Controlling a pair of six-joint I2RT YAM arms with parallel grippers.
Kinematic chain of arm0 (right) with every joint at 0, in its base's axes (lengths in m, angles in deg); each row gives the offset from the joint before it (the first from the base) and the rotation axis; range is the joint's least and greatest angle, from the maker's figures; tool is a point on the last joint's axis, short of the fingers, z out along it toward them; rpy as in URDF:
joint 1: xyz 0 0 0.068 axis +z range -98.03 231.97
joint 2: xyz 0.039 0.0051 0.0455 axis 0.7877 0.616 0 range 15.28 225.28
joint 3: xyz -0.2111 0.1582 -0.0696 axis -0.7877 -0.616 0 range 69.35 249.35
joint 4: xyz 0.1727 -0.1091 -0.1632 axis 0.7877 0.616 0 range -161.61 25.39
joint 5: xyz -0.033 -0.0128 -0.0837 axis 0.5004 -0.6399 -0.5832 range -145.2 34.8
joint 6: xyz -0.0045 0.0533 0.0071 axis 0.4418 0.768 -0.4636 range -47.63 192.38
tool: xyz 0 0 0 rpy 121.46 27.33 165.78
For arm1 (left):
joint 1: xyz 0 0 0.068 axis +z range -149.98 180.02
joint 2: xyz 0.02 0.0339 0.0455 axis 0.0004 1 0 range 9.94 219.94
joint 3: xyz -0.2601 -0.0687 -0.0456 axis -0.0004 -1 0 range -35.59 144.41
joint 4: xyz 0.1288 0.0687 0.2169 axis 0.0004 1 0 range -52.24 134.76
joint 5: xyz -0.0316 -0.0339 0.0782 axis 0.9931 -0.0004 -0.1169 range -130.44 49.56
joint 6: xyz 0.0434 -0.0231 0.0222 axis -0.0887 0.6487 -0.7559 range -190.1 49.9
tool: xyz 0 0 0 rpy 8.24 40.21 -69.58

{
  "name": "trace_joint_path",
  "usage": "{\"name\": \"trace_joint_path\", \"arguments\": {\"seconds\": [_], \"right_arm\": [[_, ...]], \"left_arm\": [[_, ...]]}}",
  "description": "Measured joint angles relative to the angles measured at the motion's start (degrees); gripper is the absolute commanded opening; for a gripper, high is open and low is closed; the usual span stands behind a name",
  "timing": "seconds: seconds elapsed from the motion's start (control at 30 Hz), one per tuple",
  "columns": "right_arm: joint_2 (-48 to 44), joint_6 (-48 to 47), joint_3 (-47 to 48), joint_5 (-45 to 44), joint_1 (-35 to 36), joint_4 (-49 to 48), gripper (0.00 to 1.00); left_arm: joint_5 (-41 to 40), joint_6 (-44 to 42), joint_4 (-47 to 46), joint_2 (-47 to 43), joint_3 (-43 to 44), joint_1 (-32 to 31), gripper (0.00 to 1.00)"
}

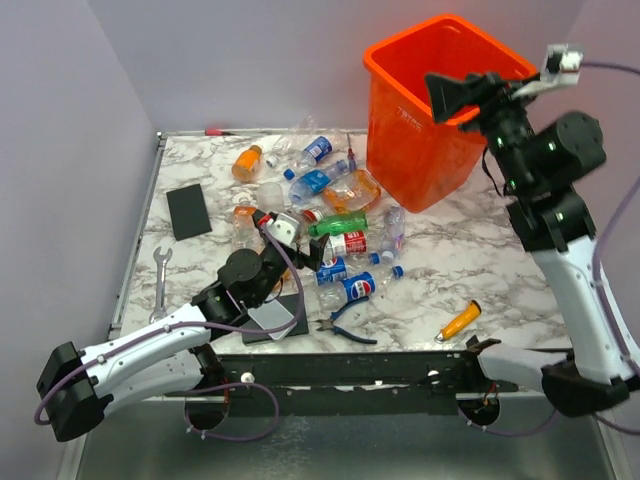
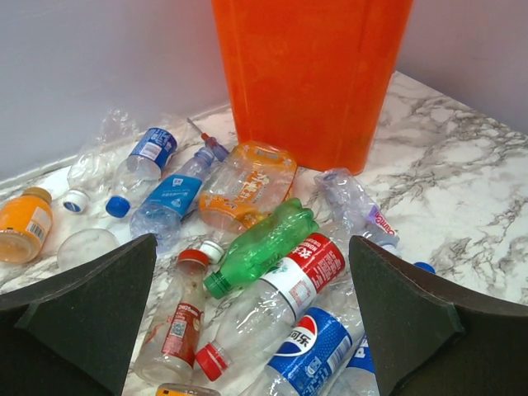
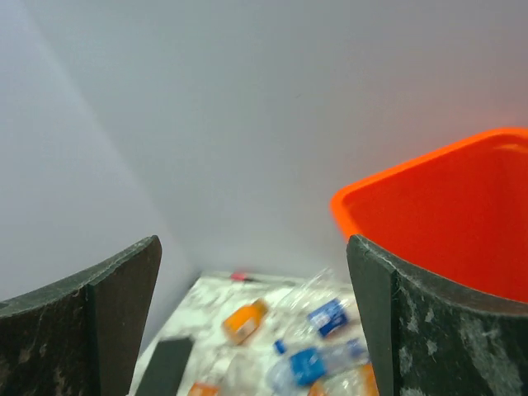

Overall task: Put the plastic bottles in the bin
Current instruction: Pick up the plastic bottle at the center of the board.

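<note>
The plastic bottles (image 1: 335, 215) lie in a loose heap on the marbled table (image 1: 470, 260), just left of the orange bin (image 1: 430, 120). The left gripper (image 2: 252, 247) hangs well above the table at the near edge of the heap, its jaws spread wide with nothing between them. Just ahead of it lies a Pepsi bottle (image 2: 309, 346), its blue label showing the round logo and white Chinese characters. Beside that is a red-labelled bottle (image 2: 309, 264), also printed in white Chinese script, with a green bottle (image 2: 264, 247) next to it. Farther back, a crushed orange bottle (image 2: 247, 186) lies close to the bin's foot. The right gripper (image 1: 460, 98) is up at the bin's rim, jaws wide apart and empty
</note>
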State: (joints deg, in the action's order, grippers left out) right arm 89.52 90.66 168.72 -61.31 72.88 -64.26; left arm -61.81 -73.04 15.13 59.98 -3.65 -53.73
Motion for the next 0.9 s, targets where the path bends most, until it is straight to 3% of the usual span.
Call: {"name": "trace_joint_path", "arguments": {"seconds": [0.2,0.47,0.63,0.9], "right_arm": [[-20.8,7.6,-24.6,12.3,1.5,-3.5,0.95],[-30.4,19.1,-56.6,12.8,1.5,2.7,0.96],[-31.4,24.2,-63.7,10.8,1.5,10.4,0.93],[-37.6,37.9,-79.5,10.0,1.5,10.1,0.87]], "left_arm": [[-2.4,-0.1,0.0,0.9,0.0,0.0,0.99],[-2.8,0.4,1.2,1.6,0.3,0.0,0.99],[-1.4,2.2,10.3,5.2,6.2,-0.1,0.99],[5.0,1.6,15.2,8.1,6.4,-2.6,0.99]]}}
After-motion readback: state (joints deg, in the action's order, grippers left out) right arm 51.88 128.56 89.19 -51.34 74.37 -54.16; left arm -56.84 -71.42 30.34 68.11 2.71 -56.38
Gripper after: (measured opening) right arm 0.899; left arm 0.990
